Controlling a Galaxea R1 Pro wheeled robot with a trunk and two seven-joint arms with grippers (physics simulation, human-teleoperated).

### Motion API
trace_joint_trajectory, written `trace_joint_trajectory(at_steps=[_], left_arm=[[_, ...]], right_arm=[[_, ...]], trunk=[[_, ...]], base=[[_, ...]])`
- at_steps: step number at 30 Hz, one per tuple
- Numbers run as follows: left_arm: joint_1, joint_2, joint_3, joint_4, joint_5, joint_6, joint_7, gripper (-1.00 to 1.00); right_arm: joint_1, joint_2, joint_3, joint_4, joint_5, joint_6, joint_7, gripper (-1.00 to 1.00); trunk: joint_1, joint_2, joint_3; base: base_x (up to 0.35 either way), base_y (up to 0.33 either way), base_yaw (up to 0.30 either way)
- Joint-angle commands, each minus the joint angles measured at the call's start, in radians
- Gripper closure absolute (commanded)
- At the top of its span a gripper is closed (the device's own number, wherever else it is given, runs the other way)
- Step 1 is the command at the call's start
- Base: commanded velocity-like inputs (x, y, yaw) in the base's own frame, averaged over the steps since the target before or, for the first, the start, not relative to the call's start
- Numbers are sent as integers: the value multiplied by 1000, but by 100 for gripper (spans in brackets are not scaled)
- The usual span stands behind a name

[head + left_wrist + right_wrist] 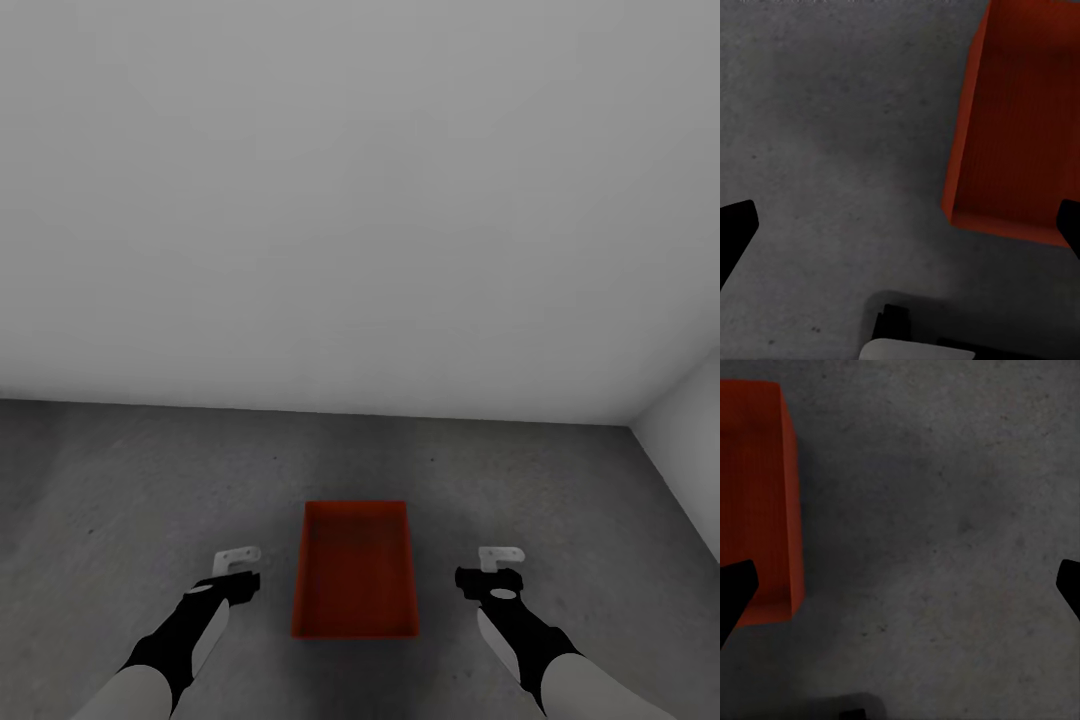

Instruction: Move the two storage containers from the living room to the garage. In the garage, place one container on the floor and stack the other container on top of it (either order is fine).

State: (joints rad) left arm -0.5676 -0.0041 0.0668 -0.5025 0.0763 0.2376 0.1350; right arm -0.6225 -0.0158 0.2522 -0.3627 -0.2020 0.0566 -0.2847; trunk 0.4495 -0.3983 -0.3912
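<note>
The garage floor (120, 480) spreads dark, mottled concrete under everything, meeting a plain grey-white wall (350, 200) ahead of both arms and a second wall at the robot's right.

One storage container (354, 570) sits on that floor, open side up and with nothing inside it, directly between the two grippers. Its long axis runs away from the robot toward the far wall, so each long wall faces one gripper. I count one container here and two grippers; a second container is not among what these views give.

The left gripper (238, 565) hangs just beside the container's left long wall, apart from it, and the right gripper (495, 565) sits a little farther off the right long wall. In the left wrist view the container (1016, 120) lies off to the inner side of the gripper (900, 225); in the right wrist view it (757, 495) lies likewise inward of that gripper (900, 585).

Both grippers are spread wide, fingertips at the edges of their wrist views, holding nothing. The left arm looks slightly nearer. Judging by this, one container is placed and the stacking still waits on the other.
</note>
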Motion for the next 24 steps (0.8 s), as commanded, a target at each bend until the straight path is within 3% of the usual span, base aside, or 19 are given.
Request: trace_joint_trajectory(at_steps=[1,15,24], left_arm=[[0,0,1,-3,8,6,3,-100],[0,-6,1,-16,8,5,11,-100],[0,-6,1,-3,10,5,11,-100]], right_arm=[[0,-1,9,-2,-8,6,-7,-100],[0,0,9,-2,-8,1,-8,-100],[0,0,9,-2,-8,-3,-8,-100]], trunk=[[1,-2,-2],[1,-2,-2],[1,-2,-2]], base=[[0,0,0],[-7,0,0],[-281,0,0]])
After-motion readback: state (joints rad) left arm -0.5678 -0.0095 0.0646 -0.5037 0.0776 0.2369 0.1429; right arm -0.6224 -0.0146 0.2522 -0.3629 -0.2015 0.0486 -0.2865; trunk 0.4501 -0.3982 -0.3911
